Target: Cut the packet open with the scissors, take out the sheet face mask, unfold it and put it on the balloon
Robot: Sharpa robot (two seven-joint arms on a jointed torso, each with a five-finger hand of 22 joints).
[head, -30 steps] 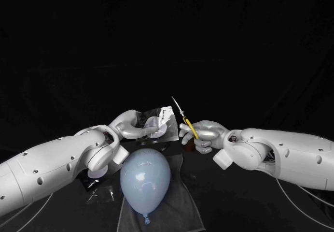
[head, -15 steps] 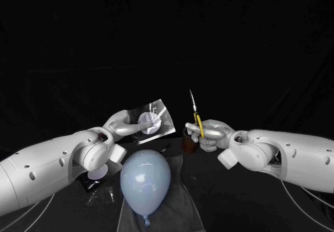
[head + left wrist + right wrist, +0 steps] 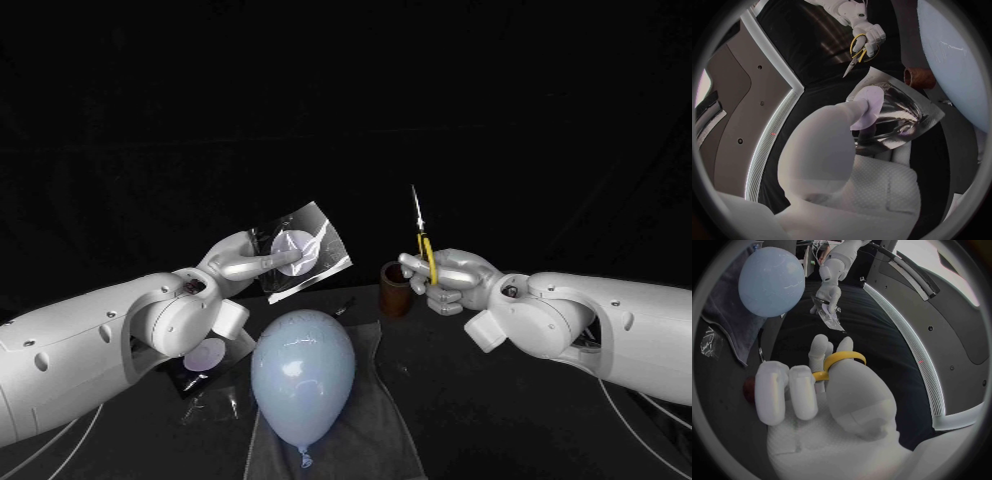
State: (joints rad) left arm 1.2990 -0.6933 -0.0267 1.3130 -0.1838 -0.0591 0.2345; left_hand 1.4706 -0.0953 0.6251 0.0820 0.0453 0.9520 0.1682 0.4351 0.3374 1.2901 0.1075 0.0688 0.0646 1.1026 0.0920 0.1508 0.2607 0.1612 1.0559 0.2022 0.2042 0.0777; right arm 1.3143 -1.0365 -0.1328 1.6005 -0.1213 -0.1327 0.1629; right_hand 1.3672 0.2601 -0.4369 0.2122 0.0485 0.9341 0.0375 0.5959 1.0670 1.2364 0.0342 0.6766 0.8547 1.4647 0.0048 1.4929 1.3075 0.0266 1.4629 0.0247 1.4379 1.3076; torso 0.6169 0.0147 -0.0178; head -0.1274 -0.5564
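Head view: left hand [image 3: 240,262] holds the silver packet [image 3: 306,248] raised beyond the balloon [image 3: 302,372]; right hand [image 3: 459,281] grips the yellow-handled scissors [image 3: 424,246], blades upright, right of the balloon.

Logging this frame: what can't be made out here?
- The packet, cut or not: in the left wrist view the left robot hand covers part of it; in the head view it is too small.
- The scissors blades: in the right wrist view they are hidden behind the right robot hand.
- The face mask's unfolded shape: the packet's clear film shows only a round white pad inside.
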